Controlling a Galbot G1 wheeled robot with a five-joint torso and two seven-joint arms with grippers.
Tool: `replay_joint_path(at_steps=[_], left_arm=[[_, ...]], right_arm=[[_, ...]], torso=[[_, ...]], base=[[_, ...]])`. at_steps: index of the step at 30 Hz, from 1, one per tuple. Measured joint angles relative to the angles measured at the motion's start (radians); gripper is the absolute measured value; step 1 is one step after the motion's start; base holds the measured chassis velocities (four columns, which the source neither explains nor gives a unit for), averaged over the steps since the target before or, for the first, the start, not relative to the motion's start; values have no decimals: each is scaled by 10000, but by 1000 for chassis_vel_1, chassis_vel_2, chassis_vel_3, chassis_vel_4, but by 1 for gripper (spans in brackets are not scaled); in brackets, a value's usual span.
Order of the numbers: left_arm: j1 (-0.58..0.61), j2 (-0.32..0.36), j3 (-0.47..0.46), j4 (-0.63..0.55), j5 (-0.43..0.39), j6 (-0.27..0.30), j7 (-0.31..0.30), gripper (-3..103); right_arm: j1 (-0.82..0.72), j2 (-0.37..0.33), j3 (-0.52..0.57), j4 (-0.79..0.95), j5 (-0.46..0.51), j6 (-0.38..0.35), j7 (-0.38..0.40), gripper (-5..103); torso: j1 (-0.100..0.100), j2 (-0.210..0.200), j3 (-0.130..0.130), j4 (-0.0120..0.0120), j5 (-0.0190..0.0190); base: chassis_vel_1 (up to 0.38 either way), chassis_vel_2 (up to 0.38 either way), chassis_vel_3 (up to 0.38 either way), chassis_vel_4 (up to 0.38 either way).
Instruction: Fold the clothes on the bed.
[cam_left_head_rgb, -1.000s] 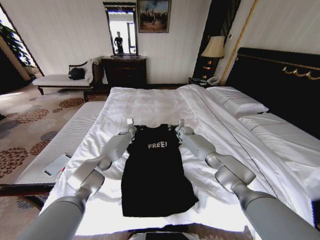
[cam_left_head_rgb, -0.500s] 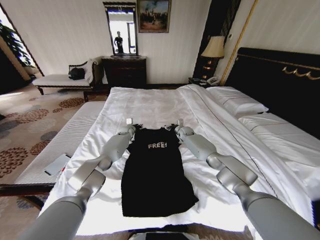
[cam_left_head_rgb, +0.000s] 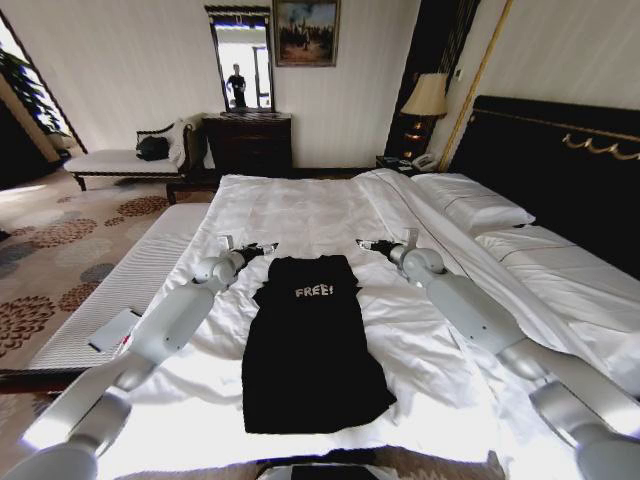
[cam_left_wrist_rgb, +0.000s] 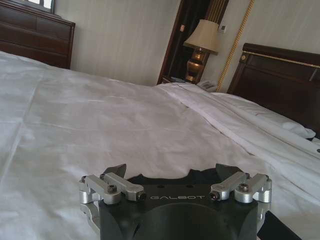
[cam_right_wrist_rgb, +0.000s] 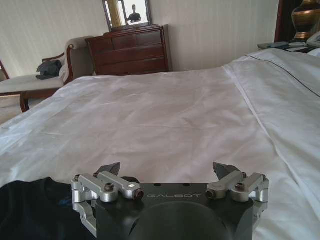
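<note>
The black T-shirt (cam_left_head_rgb: 305, 345) with white "FREE!" lettering lies flat on the white bed (cam_left_head_rgb: 300, 205), sleeves folded in and collar pointing away from me. My left gripper (cam_left_head_rgb: 262, 247) hovers open just beyond the shirt's left shoulder. Just off the right shoulder, my right gripper (cam_left_head_rgb: 368, 243) is open too. The left wrist view has the left gripper (cam_left_wrist_rgb: 171, 170) spread wide over the duvet, with a corner of the shirt (cam_left_wrist_rgb: 282, 227) beside it. In the right wrist view the right gripper (cam_right_wrist_rgb: 167, 170) holds nothing, and the shirt (cam_right_wrist_rgb: 30, 210) lies at its side.
Pillows (cam_left_head_rgb: 470, 205) and a dark headboard (cam_left_head_rgb: 560, 165) lie to the right. A pale padded bench (cam_left_head_rgb: 130, 280) with a flat grey item (cam_left_head_rgb: 113, 328) runs along the bed's left side. A dresser (cam_left_head_rgb: 248, 140), a chaise (cam_left_head_rgb: 110, 160) and a lamp (cam_left_head_rgb: 428, 95) stand at the far wall.
Both grippers have left the shirt's shoulders and swung outward to either side, the fingers now pointing toward each other. The shirt stays flat in place.
</note>
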Motion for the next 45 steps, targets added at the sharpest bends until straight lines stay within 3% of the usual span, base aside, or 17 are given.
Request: replay_joint_path(at_steps=[2, 3, 5, 8, 9, 10, 13, 16, 17, 20, 23, 25, 27, 30, 32, 36, 45], left_arm=[[1064, 504, -518, -1143, -125, -43, 0, 100], [1064, 504, -518, -1143, -125, -43, 0, 100], [2141, 807, -1084, -2041, -71, -151, 0, 100], [3711, 994, -2064, -3036, 410, -415, 7, 100], [3711, 994, -2064, -3036, 410, -415, 7, 100], [4247, 1030, -2454, -3287, 661, -522, 3, 100], [5778, 1037, -3615, -4013, 1326, -766, 3, 100], [6551, 905, -4078, -4259, 1815, -882, 7, 103], [6786, 838, -4226, -4323, 1992, -936, 5, 100], [7529, 654, -4643, -4572, 2304, -1015, 6, 97], [8246, 529, -5062, -4834, 2696, -1098, 9, 97], [9041, 380, -5575, -5082, 3421, -1341, 6, 97], [9583, 179, -5963, -5349, 3726, -1477, 8, 97], [10118, -35, -6281, -5623, 3920, -1541, 7, 97], [10574, -199, -6510, -5883, 4142, -1618, 6, 97], [11403, -550, -6886, -6348, 4314, -1688, 6, 97], [13316, -1069, -7743, -6563, 4564, -2084, 2, 96]], right_arm=[[-669, -558, 518, 701, 126, 285, 130, 100], [-669, -558, 518, 701, 126, 285, 130, 100], [-1624, -827, 1524, 1518, 175, 593, 359, 100], [-3640, -905, 3147, 2649, 17, 667, 442, 100], [-3640, -905, 3147, 2649, 17, 667, 442, 100], [-4430, -903, 3829, 3058, -48, 688, 399, 100], [-6817, -698, 5766, 4165, -433, 639, 218, 100], [-8013, -444, 6533, 4567, -1211, 681, 169, 100], [-8425, -327, 6783, 4713, -1469, 694, 129, 103], [-9529, 79, 7539, 5213, -1895, 703, -41, 99], [-10451, 455, 8238, 5663, -2379, 792, -433, 95], [-11494, 806, 8989, 6027, -3067, 1081, -934, 90], [-12197, 1058, 9467, 6319, -3264, 1226, -1211, 89], [-12829, 1312, 9880, 6606, -3371, 1351, -1439, 88], [-13345, 1563, 10124, 6840, -3500, 1472, -1613, 96], [-13992, 2023, 10283, 7083, -3829, 1684, -1779, 100], [-14163, 2541, 10187, 7124, -4031, 1706, -1732, 100]], torso=[[-1, 0, 1, -1, 2], [-1, 0, 1, -1, 2], [-1, 3, -2, 0, -8], [0, 1, 1, -2, 11], [0, 1, 1, -2, 11], [2, 1, 0, -3, 1], [2, 2, 0, -4, 4], [0, 2, 0, -1, -1], [0, 1, 0, -2, 2], [3, 1, 2, -7, -1], [6, -1, 3, -6, 6], [4, 0, 2, 2, 0], [3, 1, 1, -7, 3], [2, 0, 1, -5, -3], [3, 0, 2, -2, 3], [4, -1, 2, -6, 1], [3, -1, 3, -2, 1]], base=[[0, 0, 0, 0], [0, 0, 0, 0], [0, 0, 0, 0], [0, 0, 0, 0], [0, 0, 0, 0], [0, 0, 0, 0], [0, 0, 0, 0], [0, 0, 0, 0], [0, 0, 0, 0], [0, 0, 0, 0], [0, 0, 0, 0], [0, 0, 0, 0], [0, 0, 0, 0], [0, 0, 0, 0], [0, 0, 0, 0], [0, 0, 0, 0], [0, 0, 0, 0]])
